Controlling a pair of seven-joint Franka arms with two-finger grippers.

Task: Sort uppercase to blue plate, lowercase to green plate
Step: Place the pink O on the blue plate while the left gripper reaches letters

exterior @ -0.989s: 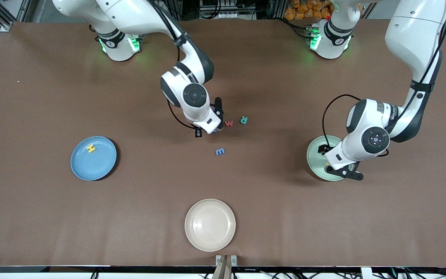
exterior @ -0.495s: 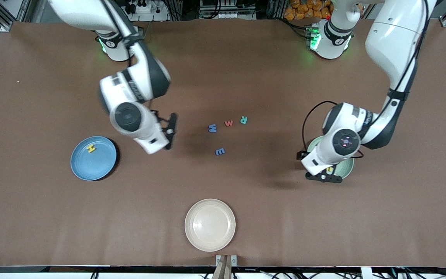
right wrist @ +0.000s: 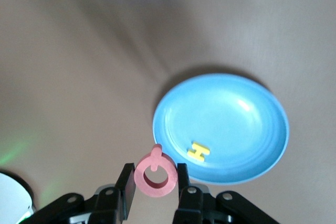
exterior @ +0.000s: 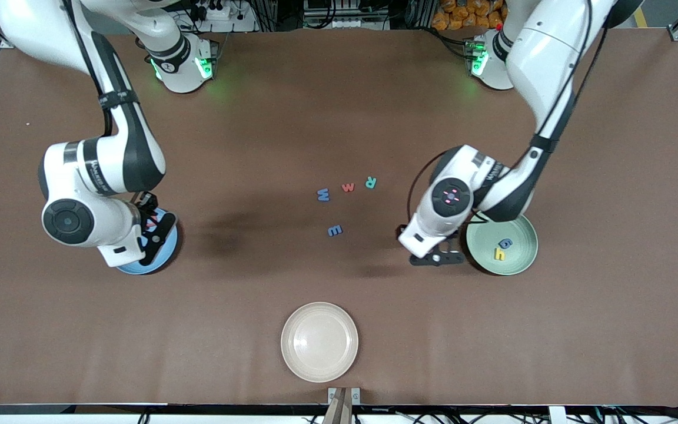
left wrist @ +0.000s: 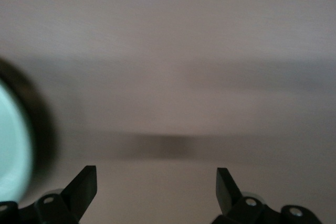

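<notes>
My right gripper (right wrist: 155, 176) is shut on the red Q (right wrist: 156, 174), an uppercase letter, and hangs over the edge of the blue plate (right wrist: 236, 124). A yellow H (right wrist: 198, 151) lies in that plate. In the front view the right gripper (exterior: 153, 232) covers most of the blue plate (exterior: 133, 270). My left gripper (exterior: 436, 257) is open and empty, low over the table beside the green plate (exterior: 521, 262), which holds the lowercase blue g (exterior: 505, 242) and yellow h (exterior: 499, 254). A blue W (exterior: 323, 195), red w (exterior: 348, 187), teal R (exterior: 371, 182) and a blue m lie mid-table.
A cream plate (exterior: 319, 341) sits near the table's front edge, nearer the front camera than the loose letters. The rim of the green plate (left wrist: 13, 145) shows in the left wrist view beside the open fingers (left wrist: 86, 182).
The right arm swung from the letter cluster to over the blue plate, carrying the red Q. The left arm moved off the green plate toward mid-table, uncovering the g and h.
</notes>
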